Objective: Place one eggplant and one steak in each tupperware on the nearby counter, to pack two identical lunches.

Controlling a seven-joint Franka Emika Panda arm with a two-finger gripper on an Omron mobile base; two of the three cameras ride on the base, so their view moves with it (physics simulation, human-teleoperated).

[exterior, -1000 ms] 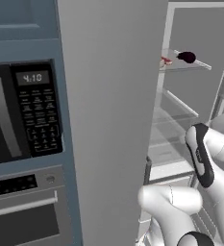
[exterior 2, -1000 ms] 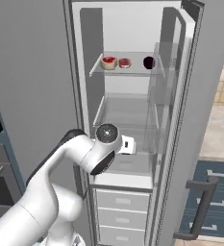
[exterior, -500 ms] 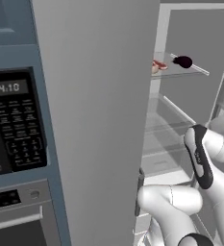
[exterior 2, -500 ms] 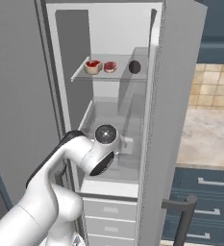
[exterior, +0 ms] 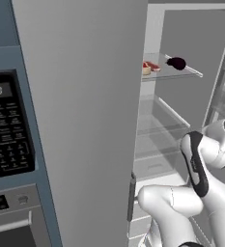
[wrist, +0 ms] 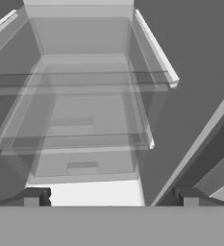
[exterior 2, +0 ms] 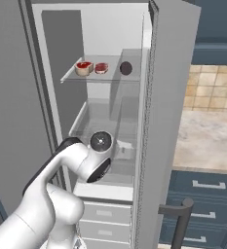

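Inside the open fridge (exterior 2: pixel 110 121), a glass shelf (exterior 2: pixel 105 75) held two steaks (exterior 2: pixel 101 68), with the eggplant (exterior 2: pixel 126 68) just beside them toward the door side. Below that shelf, the gripper (wrist: pixel 111 198) stood wide open and empty, facing the lower shelves. The counter (exterior 2: pixel 210 141) lay beyond the fridge door.

The eggplant (exterior 2: pixel 126 68), upper middle of the right base view, is near-black purple. Left of it the steaks (exterior 2: pixel 101 67) are red with pale rims. The fridge (exterior 2: pixel 112 34) is pale grey inside, its shelf (exterior 2: pixel 115 78) clear and grey-tinted. At right, the counter (exterior 2: pixel 210 141) is beige and marbled over dark blue cabinets (exterior 2: pixel 207 189) with metal handles. The microwave (exterior: pixel 10 130), left of the left base view, is black with pale keys.
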